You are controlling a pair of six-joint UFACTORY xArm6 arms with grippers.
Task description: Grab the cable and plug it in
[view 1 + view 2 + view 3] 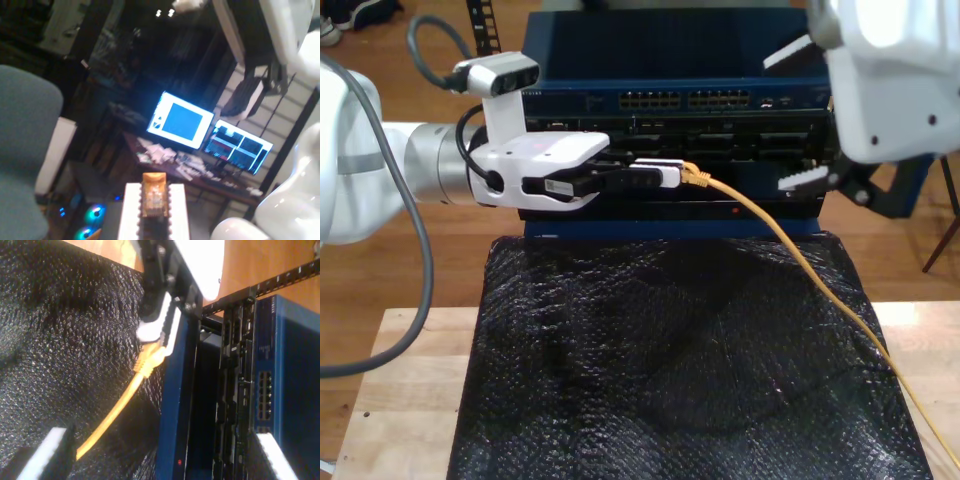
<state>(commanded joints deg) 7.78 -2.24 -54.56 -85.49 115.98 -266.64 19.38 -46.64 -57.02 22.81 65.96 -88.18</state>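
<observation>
The yellow-orange cable runs from the exterior view's lower right, over the black mat, to its plug end. My first gripper is shut on that end, reaching in from the exterior view's left and holding it close to the dark rack face below the blue switch. Between the white fingers sits the amber plug end. My second gripper hangs open at the exterior view's upper right, before the switch. Its view shows its pads wide apart, the cable and my first gripper.
A black textured mat covers a wooden table. The stacked rack units stand at its far edge, with rows of ports on the switch. The first wrist view looks out at lit monitors and a chair.
</observation>
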